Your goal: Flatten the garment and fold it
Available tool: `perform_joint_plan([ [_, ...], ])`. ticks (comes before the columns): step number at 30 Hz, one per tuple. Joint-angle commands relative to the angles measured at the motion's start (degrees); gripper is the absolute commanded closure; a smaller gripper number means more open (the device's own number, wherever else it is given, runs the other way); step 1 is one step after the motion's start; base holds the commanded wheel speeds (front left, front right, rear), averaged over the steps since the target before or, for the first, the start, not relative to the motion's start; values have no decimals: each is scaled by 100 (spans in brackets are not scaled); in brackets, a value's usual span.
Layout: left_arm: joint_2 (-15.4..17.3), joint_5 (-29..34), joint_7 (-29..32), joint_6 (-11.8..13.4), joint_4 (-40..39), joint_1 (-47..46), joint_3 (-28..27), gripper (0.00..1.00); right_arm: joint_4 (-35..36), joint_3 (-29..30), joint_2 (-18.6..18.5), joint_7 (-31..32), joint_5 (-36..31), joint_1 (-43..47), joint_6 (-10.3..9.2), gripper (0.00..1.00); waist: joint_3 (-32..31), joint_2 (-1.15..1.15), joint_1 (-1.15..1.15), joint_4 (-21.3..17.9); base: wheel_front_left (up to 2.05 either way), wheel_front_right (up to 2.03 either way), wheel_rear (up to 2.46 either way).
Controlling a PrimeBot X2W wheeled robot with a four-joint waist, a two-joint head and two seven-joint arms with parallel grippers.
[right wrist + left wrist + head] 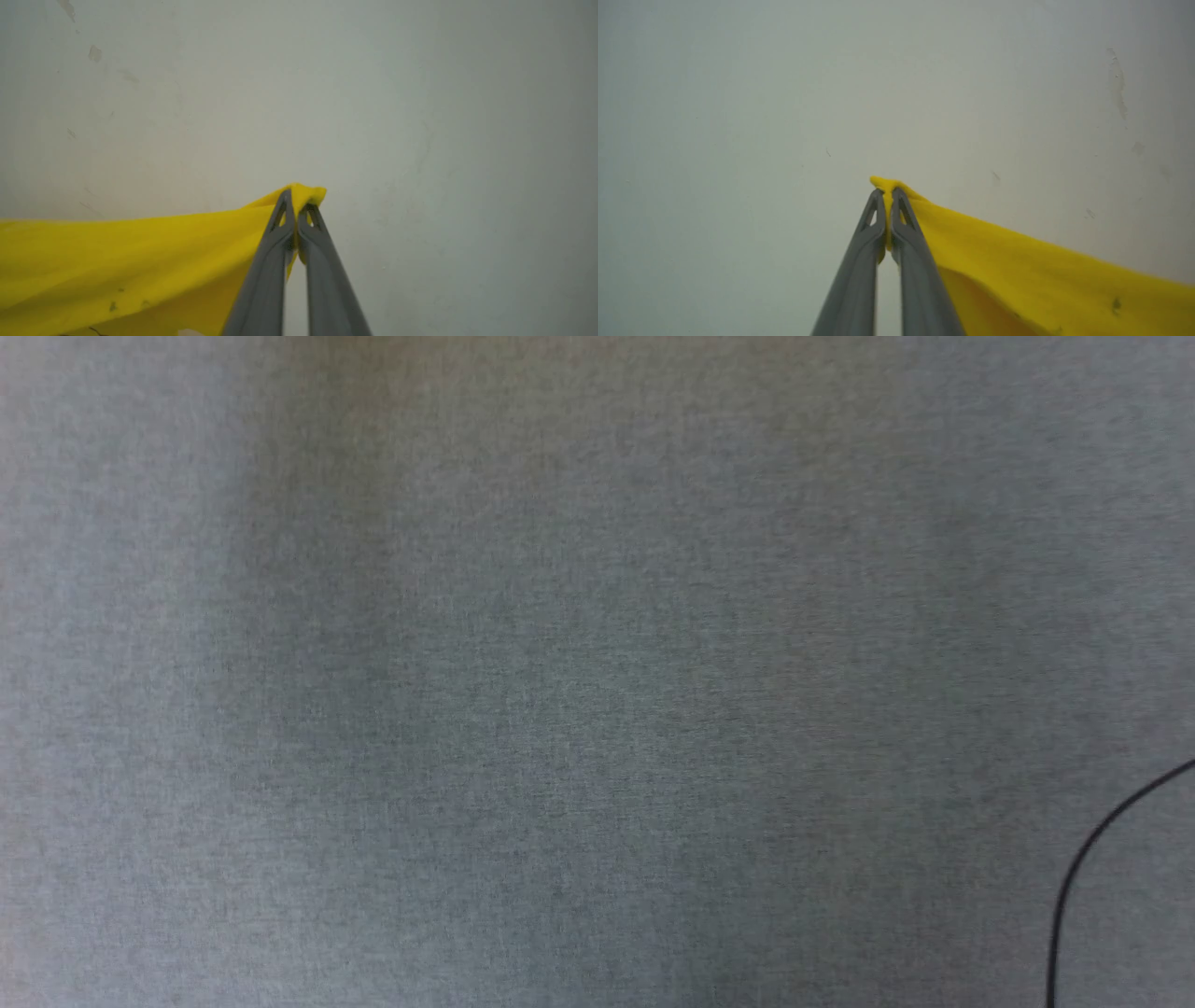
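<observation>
The garment (pixel 1017 261) is mustard-yellow cloth. In the left wrist view my left gripper (pixel 888 192) is shut on a bunched corner of it, and the cloth runs away taut to the lower right. In the right wrist view my right gripper (pixel 296 198) is shut on another corner of the garment (pixel 140 256), which stretches off to the lower left. Well below the head camera is the finely woven, cloth-like table top, grey-looking with a faint yellow tinge. A curved black line (pixel 1083 859) crosses its lower right corner. This surface is not the garment.
Behind both grippers lies a pale, plain surface (pixel 761 102) with a few small stains (pixel 1118 84); more marks (pixel 95 53) show at the upper left of the right wrist view.
</observation>
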State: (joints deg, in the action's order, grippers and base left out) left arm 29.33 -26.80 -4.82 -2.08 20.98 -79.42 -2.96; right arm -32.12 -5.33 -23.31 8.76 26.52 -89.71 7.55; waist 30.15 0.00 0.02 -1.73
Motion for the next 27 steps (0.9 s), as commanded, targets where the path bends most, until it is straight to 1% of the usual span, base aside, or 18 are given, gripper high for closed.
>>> perform_joint_plan([
  [1,-63,48,-78,-64,107,-11,50,100,-68,-39,7,-85,20,27,-6,100,175,0,-2,133,0,0,0],
  [7,-274,183,-413,-197,595,572,385,100,-359,-183,16,-394,196,596,-6,100,80,0,-2,243,0,0,0],
  [12,-490,293,-645,-216,730,1559,645,100,-417,-369,-46,-556,445,1573,-6,100,-320,0,-2,312,0,0,0],
  [14,-505,307,-679,-198,729,2046,683,100,-367,-451,-73,-589,596,2066,-6,100,-566,0,-2,313,0,0,0],
  [18,-323,336,-601,-179,659,3062,702,100,-88,-716,-193,-516,845,3164,-6,100,-1109,0,-2,279,0,0,0],
  [20,-221,299,-334,-231,618,3592,770,100,134,-778,-245,-407,1038,3749,-6,100,-1394,0,-2,259,0,0,0],
  [24,122,471,167,-296,346,4558,1040,100,640,-862,-450,-104,1279,4896,-6,100,-1910,0,-2,220,0,0,0],
  [27,283,516,567,-261,0,5215,1156,100,934,-773,-587,130,1362,5616,-6,100,-2238,0,-2,201,0,0,0],
])
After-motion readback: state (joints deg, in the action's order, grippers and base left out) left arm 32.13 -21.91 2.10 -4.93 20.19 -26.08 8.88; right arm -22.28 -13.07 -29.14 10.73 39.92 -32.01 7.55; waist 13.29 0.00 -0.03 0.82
